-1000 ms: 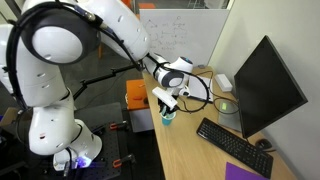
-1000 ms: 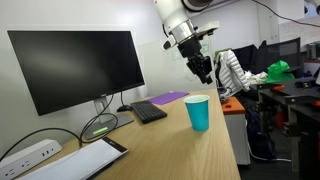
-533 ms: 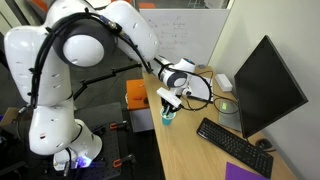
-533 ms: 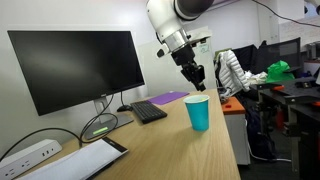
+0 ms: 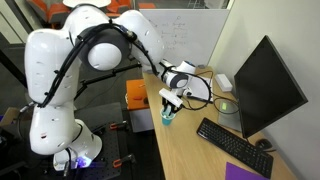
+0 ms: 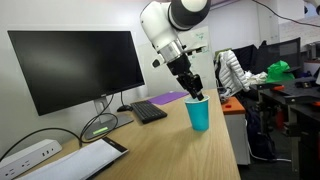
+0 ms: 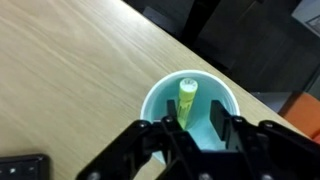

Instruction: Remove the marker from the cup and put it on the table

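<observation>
The teal-blue cup (image 7: 190,105) stands upright near the edge of the light-wood table (image 7: 70,80). A yellow-green marker (image 7: 186,98) leans inside it, its cap end toward the far rim. My gripper (image 7: 197,118) is open, its two black fingers lowered into the cup mouth, the marker next to the left finger and between the two. In both exterior views the gripper (image 6: 194,88) sits right at the cup's (image 6: 198,113) rim, and the cup (image 5: 168,117) is visible below the gripper (image 5: 169,102).
A black monitor (image 6: 75,68), a keyboard (image 6: 148,111) and a purple pad (image 6: 170,97) sit farther along the table. A white tablet (image 6: 85,159) and power strip (image 6: 28,155) lie near its end. An orange stand (image 5: 138,96) is beside the table.
The gripper has come down from above and beside the cup until its fingers reach into the cup mouth. The cup and marker have not moved.
</observation>
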Available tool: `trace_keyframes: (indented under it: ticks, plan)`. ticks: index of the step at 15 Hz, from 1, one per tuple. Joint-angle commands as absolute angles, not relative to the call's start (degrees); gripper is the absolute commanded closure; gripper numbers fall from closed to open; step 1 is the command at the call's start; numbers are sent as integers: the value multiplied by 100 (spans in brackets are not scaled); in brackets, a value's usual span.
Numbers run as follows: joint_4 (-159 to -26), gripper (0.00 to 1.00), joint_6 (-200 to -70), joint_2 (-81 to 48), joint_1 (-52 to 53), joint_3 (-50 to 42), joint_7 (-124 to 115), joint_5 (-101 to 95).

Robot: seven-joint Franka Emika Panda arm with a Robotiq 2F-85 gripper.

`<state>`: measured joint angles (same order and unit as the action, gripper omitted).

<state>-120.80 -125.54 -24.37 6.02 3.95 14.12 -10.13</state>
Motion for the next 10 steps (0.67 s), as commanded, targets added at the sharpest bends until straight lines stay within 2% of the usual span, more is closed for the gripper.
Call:
trace_keyframes:
  ticks: [1,2,7,10]
  plan:
    - [-11806,54,-12303,-2661,648,410,1154,-1136]
    - [-11769,51,-12284,-2705,659,408,1121,-1133]
    - [-11606,59,-12183,-2897,682,386,1068,-1150]
    - [-11523,59,-12102,-3004,691,364,1001,-1158]
